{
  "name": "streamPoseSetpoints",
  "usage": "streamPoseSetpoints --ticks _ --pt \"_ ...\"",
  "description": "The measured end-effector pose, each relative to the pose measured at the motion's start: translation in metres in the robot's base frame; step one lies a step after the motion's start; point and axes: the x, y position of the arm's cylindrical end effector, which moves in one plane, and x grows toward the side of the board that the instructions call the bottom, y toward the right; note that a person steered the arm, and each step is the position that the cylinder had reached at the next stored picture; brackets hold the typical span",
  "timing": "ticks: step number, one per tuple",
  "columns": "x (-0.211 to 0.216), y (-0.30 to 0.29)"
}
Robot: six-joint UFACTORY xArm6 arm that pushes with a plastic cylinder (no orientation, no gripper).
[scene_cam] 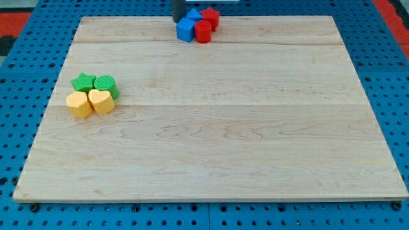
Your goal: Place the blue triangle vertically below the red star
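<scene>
Four blocks cluster at the view's top centre. A red block [210, 16], star-like in outline, sits at the cluster's top right, with a second red block [203, 31] just below it. A blue block [186, 29] sits at the lower left, and another blue block [194, 14] lies behind it. The rear blue block is the triangle. The dark rod comes down from the view's top edge. My tip [178, 20] is at the cluster's upper left, touching or nearly touching the blue blocks.
A second cluster sits at the view's left: a green star [83, 82], a green round block [106, 85], a yellow block [79, 105] and a yellow heart [101, 101]. The wooden board [217, 140] lies on a blue pegboard [19, 38].
</scene>
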Motion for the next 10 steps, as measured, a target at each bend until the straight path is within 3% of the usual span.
streamPoseSetpoints --ticks 1,2,4,5,7,8,9,10 --pt "0.057 0.007" --pt "0.082 0.004" --pt "0.03 -0.018" --pt "0.012 0.001" --pt "-0.016 -0.048" --pt "-0.016 -0.039" --pt "-0.015 0.017" --pt "0.006 0.037"
